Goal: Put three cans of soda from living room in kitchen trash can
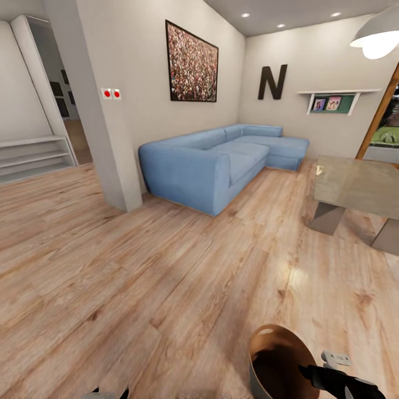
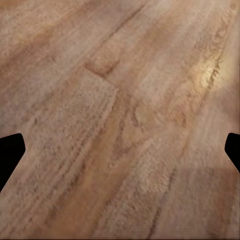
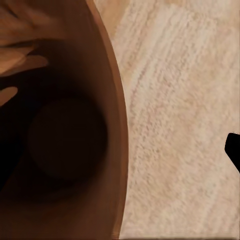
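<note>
The tash can (image 1: pixel 275 363), copper-brown inside with a pale grey outside, sits at the bottom edge of the head view over the plank floor. My right gripper (image 1: pixel 334 380) is at its right rim. In the right wrist view the bin's dark inside (image 3: pixel 60 135) lies under my right gripper (image 3: pixel 120 155). One black fingertip (image 3: pixel 233 150) stands well clear of the bin's wall over bare floor, and the jaws look spread wide, so the gripper is open. My left gripper (image 2: pixel 120 155) is open over bare planks. The soda cans are out of view.
This is the living room. A blue L-shaped sofa (image 1: pixel 221 160) stands ahead, and a glass coffee table (image 1: pixel 354 185) at the right. A wall pillar (image 1: pixel 111 144) rises at the left, with a white shelf unit beyond it. Wide wood floor (image 1: pixel 138 277) lies in between.
</note>
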Robot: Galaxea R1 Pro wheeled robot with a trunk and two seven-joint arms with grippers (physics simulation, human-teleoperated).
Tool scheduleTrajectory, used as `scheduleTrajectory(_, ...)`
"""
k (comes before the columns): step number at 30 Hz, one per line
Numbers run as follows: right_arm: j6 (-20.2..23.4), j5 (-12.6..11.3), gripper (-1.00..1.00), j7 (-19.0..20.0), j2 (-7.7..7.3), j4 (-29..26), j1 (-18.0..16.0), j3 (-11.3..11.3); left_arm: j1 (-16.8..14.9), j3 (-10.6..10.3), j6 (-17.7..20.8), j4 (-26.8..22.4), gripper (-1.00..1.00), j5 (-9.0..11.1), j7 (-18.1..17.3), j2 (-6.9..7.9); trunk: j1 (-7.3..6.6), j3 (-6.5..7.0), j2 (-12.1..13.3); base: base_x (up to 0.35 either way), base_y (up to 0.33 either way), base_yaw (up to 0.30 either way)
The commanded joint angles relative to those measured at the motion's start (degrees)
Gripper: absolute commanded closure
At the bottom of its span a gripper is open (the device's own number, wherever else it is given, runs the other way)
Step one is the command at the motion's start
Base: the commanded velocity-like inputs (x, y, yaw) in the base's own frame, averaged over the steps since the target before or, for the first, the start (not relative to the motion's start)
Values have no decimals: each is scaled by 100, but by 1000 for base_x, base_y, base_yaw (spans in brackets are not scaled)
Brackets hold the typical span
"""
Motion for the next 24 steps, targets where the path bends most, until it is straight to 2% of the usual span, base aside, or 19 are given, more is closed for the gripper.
scheduleTrajectory(1,0,0,-100,0,0,0,0,0,0,0,0,0,-100,0,0,0,2,-23,-2,0,0,0)
scheduleTrajectory(4,0,0,-100,0,2,0,0,0,0,-3,0,0,-100,0,0,0,10,-89,-6,0,0,0)
scheduleTrajectory(17,0,0,-100,0,8,0,0,11,-3,-3,-16,-5,-100,5,-3,2,10,-89,-6,2,0,0)
scheduleTrajectory(24,0,5,-100,0,9,0,0,17,-4,-7,-1,-7,-100,5,-2,5,10,-89,-6,157,0,0)
